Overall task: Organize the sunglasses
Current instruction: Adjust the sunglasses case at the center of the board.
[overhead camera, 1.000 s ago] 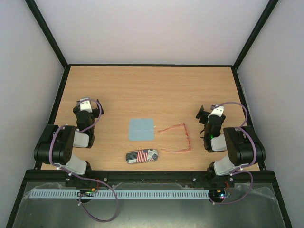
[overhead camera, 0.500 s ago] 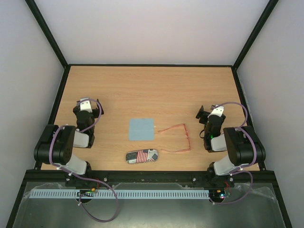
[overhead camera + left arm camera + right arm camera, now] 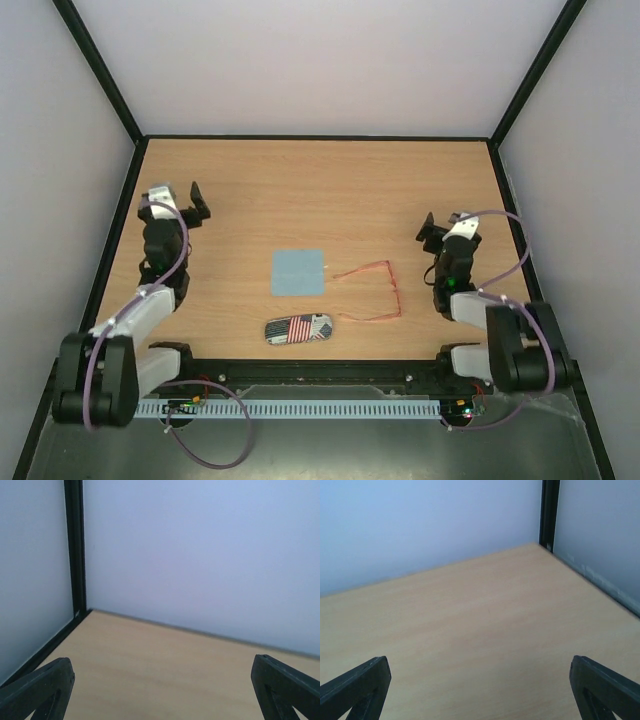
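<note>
The left gripper (image 3: 175, 198) had extended forward from rest; the right gripper (image 3: 445, 227) had shifted slightly. Both had their fingers spread wide and held nothing. The sunglasses (image 3: 394, 290) lay untouched.

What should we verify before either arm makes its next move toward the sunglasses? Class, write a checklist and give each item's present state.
1. Left gripper open and empty: ok.
2. Right gripper open and empty: ok.
3. Sunglasses lying free on the table, arms unfolded, touching nothing: ok.
4. Sunglasses visible to a wrist camera: not ok; neither view shows them.
5. Flag-patterned case open to receive them: not ok; it looks shut.
6. Blue cloth flat and apart from the sunglasses: ok.
</note>
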`<action>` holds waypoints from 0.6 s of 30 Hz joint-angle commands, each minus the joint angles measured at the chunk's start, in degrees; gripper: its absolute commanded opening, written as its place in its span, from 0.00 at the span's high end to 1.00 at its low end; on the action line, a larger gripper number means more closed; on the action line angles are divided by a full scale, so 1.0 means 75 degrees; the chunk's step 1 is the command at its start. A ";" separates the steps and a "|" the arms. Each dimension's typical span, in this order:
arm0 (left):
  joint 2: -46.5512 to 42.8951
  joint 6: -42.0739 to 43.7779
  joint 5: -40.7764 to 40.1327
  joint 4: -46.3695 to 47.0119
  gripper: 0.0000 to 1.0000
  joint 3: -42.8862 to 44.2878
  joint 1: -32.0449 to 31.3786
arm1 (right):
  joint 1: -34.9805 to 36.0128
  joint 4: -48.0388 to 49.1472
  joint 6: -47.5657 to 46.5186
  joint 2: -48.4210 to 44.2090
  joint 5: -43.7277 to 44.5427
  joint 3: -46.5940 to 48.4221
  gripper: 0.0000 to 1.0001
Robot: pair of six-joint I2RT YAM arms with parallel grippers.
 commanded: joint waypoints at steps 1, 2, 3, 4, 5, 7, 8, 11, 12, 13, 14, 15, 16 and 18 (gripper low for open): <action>-0.1142 -0.1116 0.0303 -0.2774 0.01 0.1237 -0.0070 | -0.0015 -0.2902 0.0262 -0.1554 -0.0181 0.1110 0.01; -0.1316 -0.1350 0.0421 -0.3400 0.00 0.1535 -0.0074 | -0.0013 -0.3708 0.0503 -0.1840 -0.0274 0.1594 0.01; -0.1458 -0.1709 0.0519 -0.3920 0.00 0.1823 -0.0077 | -0.0013 -0.4413 0.0614 -0.2098 -0.0473 0.1935 0.01; -0.1564 -0.2133 0.0565 -0.4456 0.00 0.2206 -0.0076 | -0.0013 -0.5087 0.0754 -0.2343 -0.0687 0.2331 0.01; -0.1654 -0.2567 0.0660 -0.5057 0.01 0.2604 -0.0076 | -0.0013 -0.5774 0.0972 -0.2546 -0.0879 0.2745 0.01; -0.1637 -0.3057 0.1312 -0.5964 0.01 0.3444 -0.0076 | -0.0018 -0.7103 0.1357 -0.2977 -0.1433 0.3530 0.01; -0.1561 -0.3154 0.1776 -0.6459 0.00 0.3887 -0.0076 | -0.0013 -0.7447 0.1459 -0.3179 -0.1787 0.3815 0.01; -0.1315 -0.3437 0.3047 -0.7445 0.00 0.5114 -0.0076 | -0.0013 -0.8091 0.1898 -0.3839 -0.2567 0.4383 0.01; -0.1292 -0.3480 0.3468 -0.7480 0.01 0.5375 -0.0076 | -0.0013 -0.8505 0.1975 -0.3997 -0.2935 0.4658 0.01; -0.1312 -0.3500 0.4001 -0.7346 0.01 0.5459 -0.0067 | -0.0014 -0.8817 0.2056 -0.4076 -0.3125 0.4864 0.02; -0.1351 -0.3546 0.4425 -0.7223 0.01 0.5536 -0.0065 | -0.0013 -0.9117 0.2456 -0.4128 -0.3011 0.5013 0.01; -0.1414 -0.3612 0.4710 -0.7118 0.00 0.5547 -0.0059 | -0.0013 -0.9463 0.2970 -0.4172 -0.2847 0.5134 0.01; -0.1508 -0.3936 0.4823 -0.7034 0.00 0.5510 -0.0039 | -0.0013 -0.9715 0.3317 -0.4222 -0.2837 0.5214 0.01; -0.1685 -0.4668 0.4921 -0.6957 0.00 0.5328 0.0103 | -0.0016 -0.9886 0.3452 -0.4252 -0.3474 0.5340 0.01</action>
